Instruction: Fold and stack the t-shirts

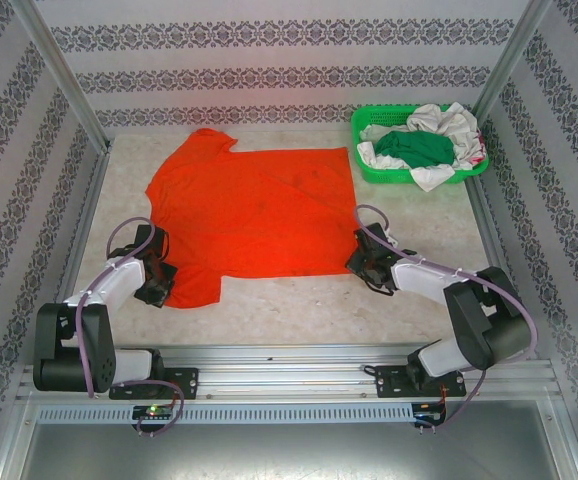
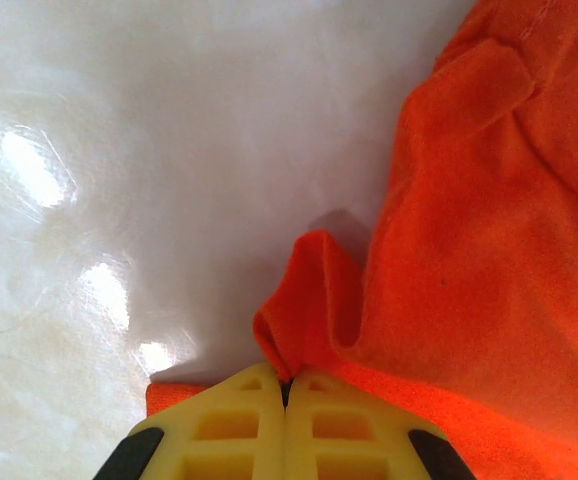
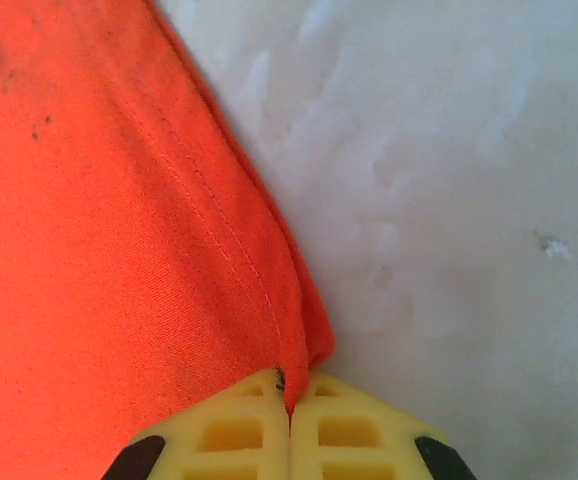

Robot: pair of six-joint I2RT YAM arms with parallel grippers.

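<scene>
An orange-red t-shirt [image 1: 254, 210] lies spread flat on the pale table, collar to the far left. My left gripper [image 1: 161, 283] is shut on the cloth at the shirt's near left sleeve; a pinched fold of orange-red t-shirt [image 2: 309, 300] rises from between its yellow fingers [image 2: 229, 430], the left gripper [image 2: 287, 385] tight on it. My right gripper [image 1: 361, 262] is shut on the shirt's near right hem corner; the stitched hem of the orange-red t-shirt [image 3: 259, 290] runs into the right gripper [image 3: 289, 390]. A dark green t-shirt [image 1: 414, 148] and a white one [image 1: 447, 125] lie in the basket.
A green lattice basket [image 1: 367, 165] stands at the far right of the table. Patterned walls close in the table on three sides. Bare table [image 1: 299, 310] lies between the shirt and the near edge.
</scene>
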